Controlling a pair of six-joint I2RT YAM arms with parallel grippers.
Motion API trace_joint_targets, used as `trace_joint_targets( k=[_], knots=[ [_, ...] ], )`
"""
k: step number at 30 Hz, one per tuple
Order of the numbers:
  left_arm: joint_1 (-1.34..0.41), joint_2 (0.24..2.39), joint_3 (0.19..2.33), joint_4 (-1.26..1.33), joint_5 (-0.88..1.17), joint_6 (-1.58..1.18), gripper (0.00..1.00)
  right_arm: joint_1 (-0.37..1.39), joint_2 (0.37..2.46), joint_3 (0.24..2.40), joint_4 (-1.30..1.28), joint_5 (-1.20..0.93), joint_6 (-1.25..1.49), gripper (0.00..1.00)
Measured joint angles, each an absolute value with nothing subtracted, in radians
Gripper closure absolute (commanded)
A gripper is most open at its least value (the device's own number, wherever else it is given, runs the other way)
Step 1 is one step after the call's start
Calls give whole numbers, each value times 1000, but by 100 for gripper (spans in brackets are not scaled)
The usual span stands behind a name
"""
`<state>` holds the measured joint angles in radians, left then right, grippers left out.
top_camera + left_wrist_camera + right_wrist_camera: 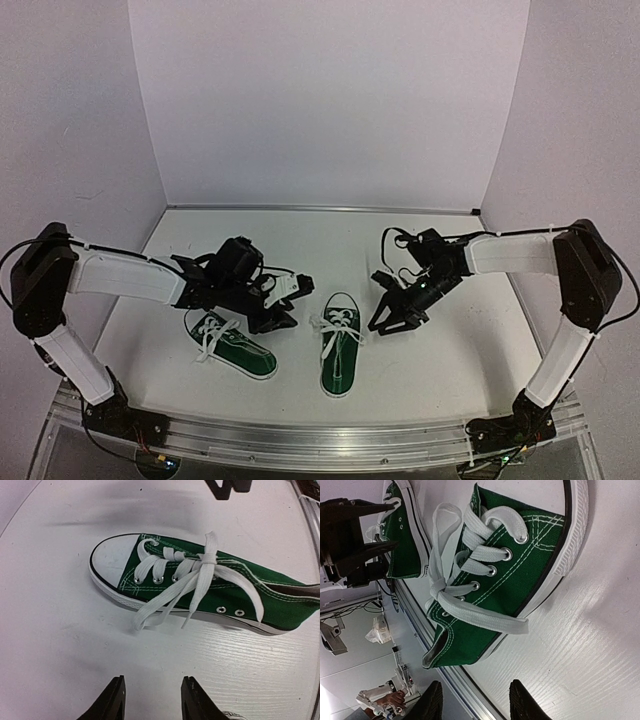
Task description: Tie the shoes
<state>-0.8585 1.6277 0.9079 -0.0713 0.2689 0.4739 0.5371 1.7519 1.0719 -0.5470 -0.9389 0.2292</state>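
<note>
Jaws parted and empty on both sides, left jaws low between left shoe (245, 355) and right shoe (338, 365), right jaws near that shoe's toe, both green shoes side by side on the worktop (430, 385), white laces (207, 557) knotted, ends trailing.

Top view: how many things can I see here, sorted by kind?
Green sneakers: 2
Robot arms: 2
Total: 4
</note>
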Motion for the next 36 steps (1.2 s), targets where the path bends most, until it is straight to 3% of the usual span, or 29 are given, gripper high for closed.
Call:
trace_joint_targets(
  k=[4, 12, 36],
  knots=[
    [-866, 1599, 894, -69, 294, 492, 77, 537, 1752, 1098, -568, -917, 227, 65],
    [-923, 1724, 972, -75, 323, 530, 80, 537, 1817, 1177, -565, -898, 209, 66],
    [-957, 1871, 1086, -68, 310, 545, 70, 537, 2000, 1244, -569, -775, 172, 70]
  ],
)
